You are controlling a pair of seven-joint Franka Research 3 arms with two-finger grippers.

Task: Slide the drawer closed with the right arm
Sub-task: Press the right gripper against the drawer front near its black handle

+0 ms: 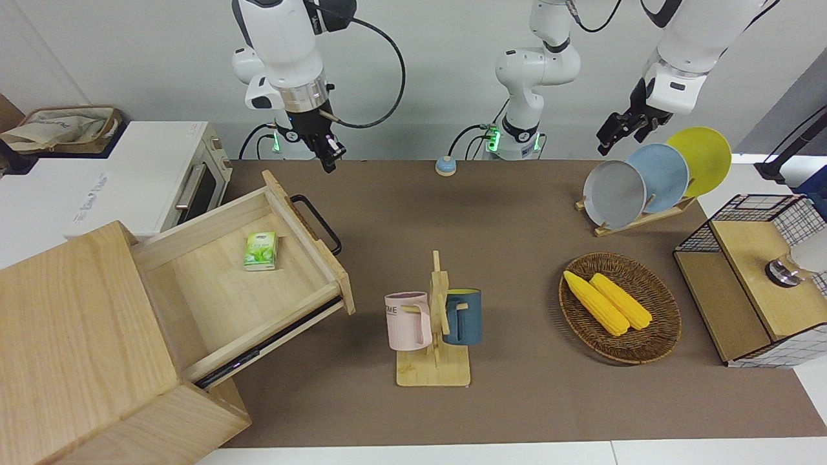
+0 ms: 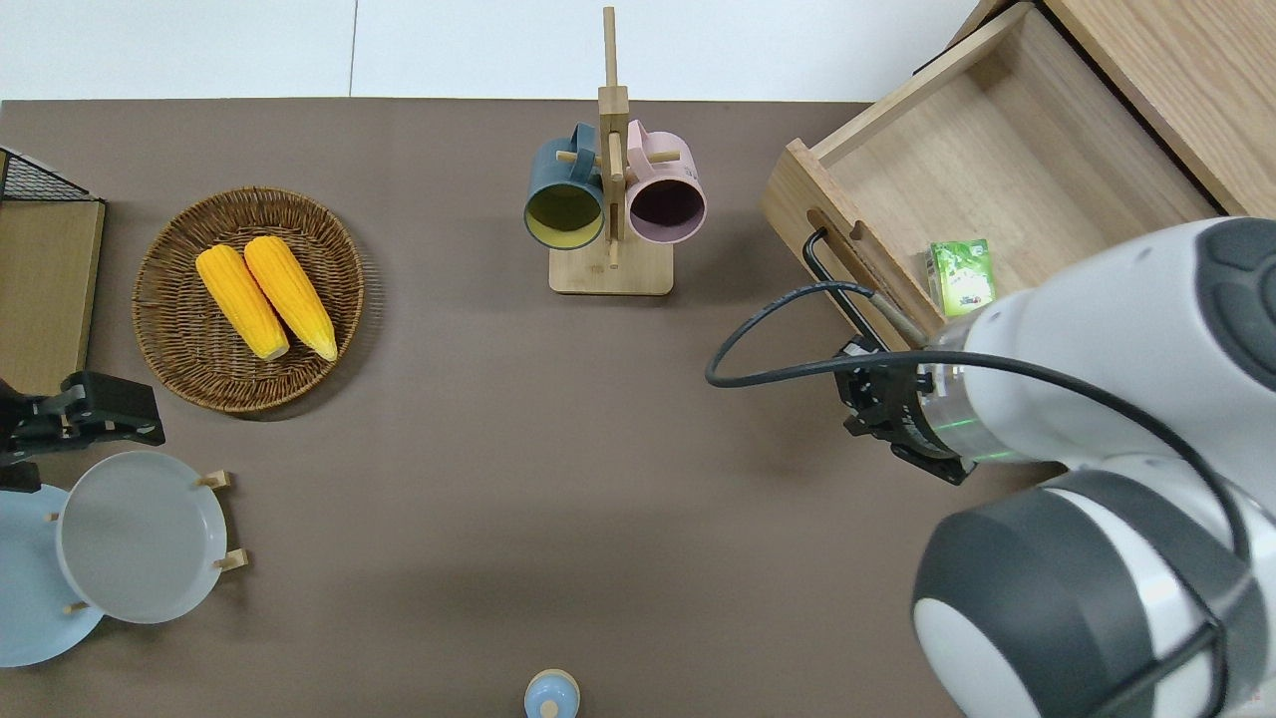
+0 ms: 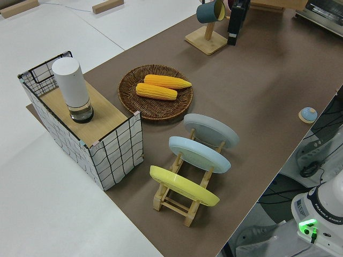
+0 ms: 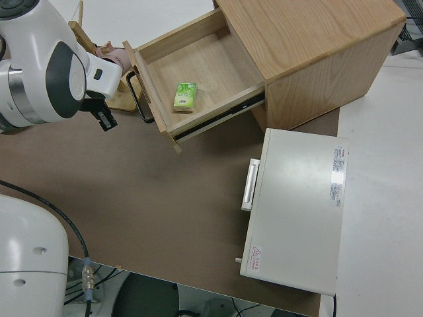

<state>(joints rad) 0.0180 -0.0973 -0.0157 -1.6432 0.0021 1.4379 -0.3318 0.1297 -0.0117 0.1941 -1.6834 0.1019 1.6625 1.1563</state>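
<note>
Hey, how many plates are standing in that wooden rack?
3, standing in a row in the wooden rack at the left arm's end of the table: a grey plate, a blue plate, and a yellow plate. None looks hidden.

The right arm (image 2: 1097, 399) is covering its own gripper from overhead, and the wooden box (image 1: 71, 349) is running off the front view's edge.

Pale matt wood drawer (image 1: 245, 271), black metal handle (image 1: 318, 223), matt brown table mat (image 1: 517, 258).
</note>
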